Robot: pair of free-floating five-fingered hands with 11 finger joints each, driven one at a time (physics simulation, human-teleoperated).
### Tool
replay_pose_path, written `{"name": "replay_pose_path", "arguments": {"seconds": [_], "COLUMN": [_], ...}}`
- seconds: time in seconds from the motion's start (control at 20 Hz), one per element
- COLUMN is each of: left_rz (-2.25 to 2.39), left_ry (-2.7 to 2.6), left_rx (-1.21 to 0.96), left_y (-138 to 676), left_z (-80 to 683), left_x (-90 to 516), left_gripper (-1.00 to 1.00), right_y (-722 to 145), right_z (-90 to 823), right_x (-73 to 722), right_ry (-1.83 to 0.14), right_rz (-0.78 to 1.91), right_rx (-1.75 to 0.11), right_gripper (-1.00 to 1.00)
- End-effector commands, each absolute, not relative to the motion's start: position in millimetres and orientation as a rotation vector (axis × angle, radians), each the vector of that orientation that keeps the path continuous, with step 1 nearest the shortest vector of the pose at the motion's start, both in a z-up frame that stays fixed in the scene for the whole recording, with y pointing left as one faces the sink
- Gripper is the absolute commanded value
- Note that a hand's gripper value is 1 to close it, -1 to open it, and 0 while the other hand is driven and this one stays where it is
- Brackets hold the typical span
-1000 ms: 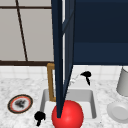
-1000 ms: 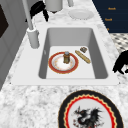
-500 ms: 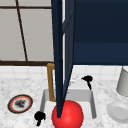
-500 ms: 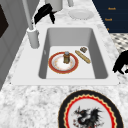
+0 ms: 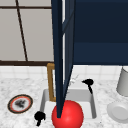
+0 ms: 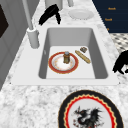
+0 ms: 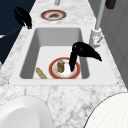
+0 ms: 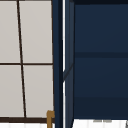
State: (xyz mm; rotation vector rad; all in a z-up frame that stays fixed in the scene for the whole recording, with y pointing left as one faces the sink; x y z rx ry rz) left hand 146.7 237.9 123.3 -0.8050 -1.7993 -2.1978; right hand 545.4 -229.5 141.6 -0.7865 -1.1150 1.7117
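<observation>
Over the back right corner of the sink (image 6: 70, 35), close to the faucet (image 7: 96, 35), the right hand (image 7: 82, 50) has sunk a little lower than it was a second ago. Its fingers hang down loosely, spread wide apart and holding nothing. Seen from the right side, their tips now hang in front of the right part of the red-rimmed plate (image 7: 55, 72), though I cannot tell whether they touch it. The drop brings this hand nearer to the plate and to the small brown jar (image 7: 60, 65) on it. The plate lies flat on the sink floor, toward the back wall. The jar stands upright at the plate's middle, with its long axis vertical and its lid pointing straight up. Just beside the plate, toward the sink's front wall, a tan stick (image 6: 83, 56) lies flat, its long axis running diagonally from the sink's middle toward the front left corner. The left hand (image 5: 39, 116) hangs idle off the sink's front left corner, beyond the counter's front edge, fingers drooping slackly and holding nothing.
</observation>
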Motion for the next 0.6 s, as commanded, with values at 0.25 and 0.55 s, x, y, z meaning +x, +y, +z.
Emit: {"name": "replay_pose_path", "arguments": {"seconds": [0.25, 0.55], "left_rz": [-2.198, -2.198], "left_ry": [-1.799, -1.799], "left_rx": [-0.805, -0.805], "left_y": [238, 238], "left_z": [123, 123], "left_x": [147, 147], "left_gripper": [0.00, 0.00], "right_y": [-245, -254], "right_z": [137, 132], "right_x": [481, 435], "right_ry": [-1.121, -1.120], "right_rz": [1.667, 1.666], "right_rx": [-0.786, -0.789], "right_gripper": [-1.00, -1.00]}}
